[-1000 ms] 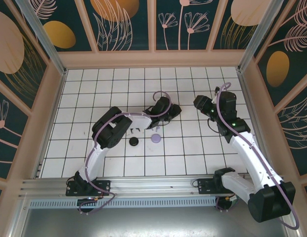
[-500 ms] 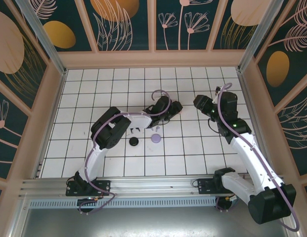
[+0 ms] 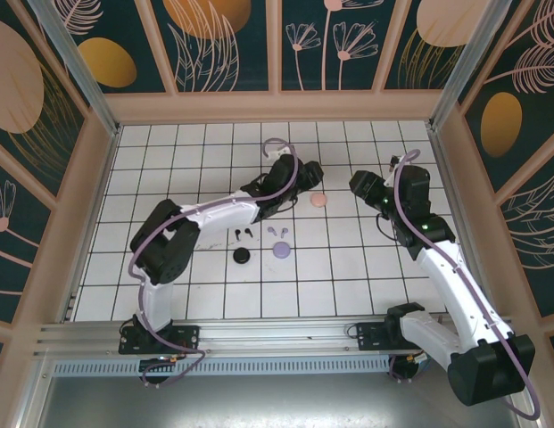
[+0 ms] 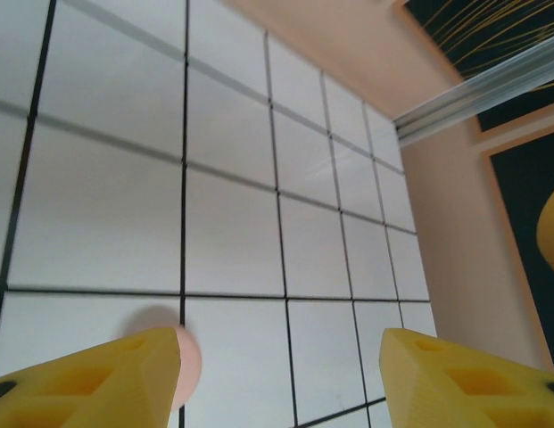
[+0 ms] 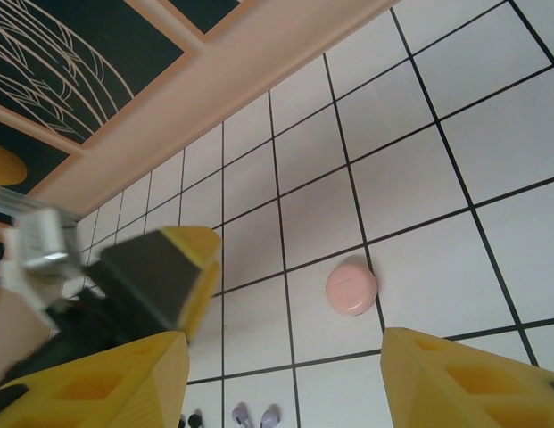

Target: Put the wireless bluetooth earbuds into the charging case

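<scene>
1. Logging the near row first: a black case and a lilac case are sitting on the white tiled desk, near each other but not touching.
2. Just beyond the black case, the black earbuds are lying loose on the tiles. The lilac earbuds are lying loose just beyond the lilac case. None of them is sitting in a case.
3. Farther back, a pale pink case is resting flat on the desk, apart from the other two and between the two tools.
4. The left tool is hovering just beside the pink case. It is released: its yellow fingers are standing wide apart with only bare tile between them, and the case edge is peeking out past one finger.
5. The right tool is hanging on the other side of the pink case, likewise released and grasping nothing. Its wrist camera is looking down at the pink case and across at the left tool.
</scene>
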Motion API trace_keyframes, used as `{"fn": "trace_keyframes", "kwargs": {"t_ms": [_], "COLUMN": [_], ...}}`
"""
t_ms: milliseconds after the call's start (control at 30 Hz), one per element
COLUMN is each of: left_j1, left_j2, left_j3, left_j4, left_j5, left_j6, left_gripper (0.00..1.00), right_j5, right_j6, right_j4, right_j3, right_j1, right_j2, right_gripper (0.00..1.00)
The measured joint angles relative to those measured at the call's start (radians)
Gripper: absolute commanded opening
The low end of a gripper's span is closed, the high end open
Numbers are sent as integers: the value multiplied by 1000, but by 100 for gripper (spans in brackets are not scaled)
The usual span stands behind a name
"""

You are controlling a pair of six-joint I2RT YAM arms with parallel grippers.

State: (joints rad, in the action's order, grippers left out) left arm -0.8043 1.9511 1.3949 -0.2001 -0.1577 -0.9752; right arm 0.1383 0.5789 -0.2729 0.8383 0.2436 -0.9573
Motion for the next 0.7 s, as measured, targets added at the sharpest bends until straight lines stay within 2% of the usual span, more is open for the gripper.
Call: {"fn": "trace_keyframes", "kwargs": {"t_ms": [133,233,400,467,500,567,700], "left_j1": [0,0,1,1,2,2,4], "left_j2": [-85,-144,-272,-321,-346,-386,-462], "left_j3": [4,-6,-109,-160,-185,-228,-297], "left_j4": [20,26,13,-1,-7,-25,-44], "left_j5": [-75,-138,-245,-279,-297,-323,-368], "left_j6": [141,238,376,417,438,468,516], "left_gripper": [63,69,86,87,93,98,99], "right_j5": [30,40,19,3,-9,-26,-68], "right_j6": [-15,-23,-23,-22,-22,-19,1], "right_j4": [-6,-15,-23,-27,-26,-25,-21], "right_j3": [0,-6,-55,-75,-85,-103,-137], "right_j1": [5,33,158,215,242,277,325], "right_j2": [-11,-20,-22,-23,-24,-26,-43], "right_gripper": [62,62,64,64,65,68,74]}}
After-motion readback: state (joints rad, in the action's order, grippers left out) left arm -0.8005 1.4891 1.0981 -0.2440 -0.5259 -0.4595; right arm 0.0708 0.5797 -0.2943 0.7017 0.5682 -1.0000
